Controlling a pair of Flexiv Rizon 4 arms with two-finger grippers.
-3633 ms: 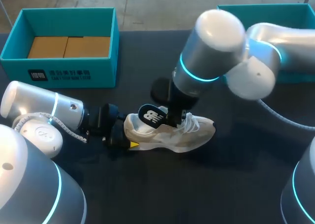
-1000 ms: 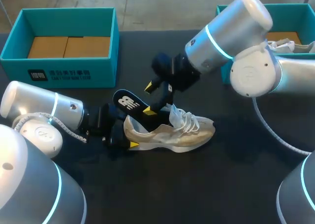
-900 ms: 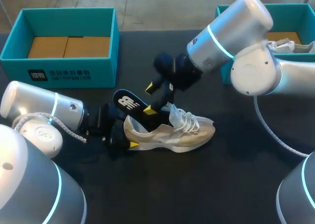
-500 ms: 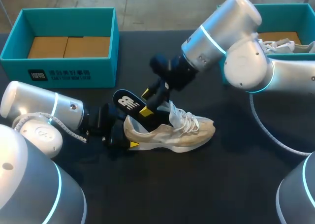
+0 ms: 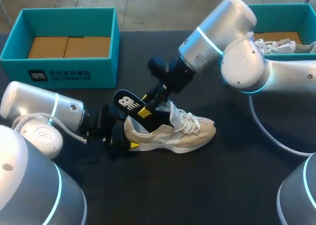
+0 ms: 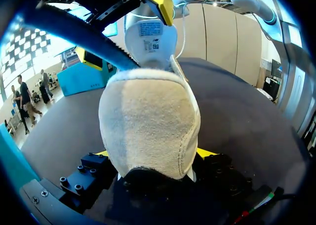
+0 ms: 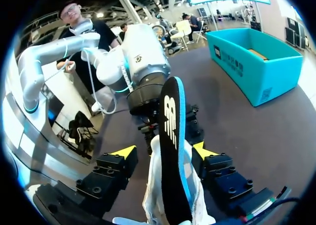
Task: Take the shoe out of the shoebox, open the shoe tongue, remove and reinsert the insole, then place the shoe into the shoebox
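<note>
Left gripper (image 6: 154,156) clamped on shoe (image 5: 173,133) heel. Right gripper (image 7: 163,152) spread apart, insole (image 7: 170,136) between, ungripped. Risk: closing off-centre bends insole, or pull drags shoe from clamp.

Showed a dark, matte tabletop (image 5: 232,185), charcoal throughout; took soft, even light and carried faint shadows near its middle.

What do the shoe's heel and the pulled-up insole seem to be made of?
The shoe, at its heel: a soft, matte cream material with a fuzzy nap and no shine, likely suede or a synthetic like it. The insole: probably foam under a smooth black fabric face, judging by its thin profile and bright blue edge layer.
</note>
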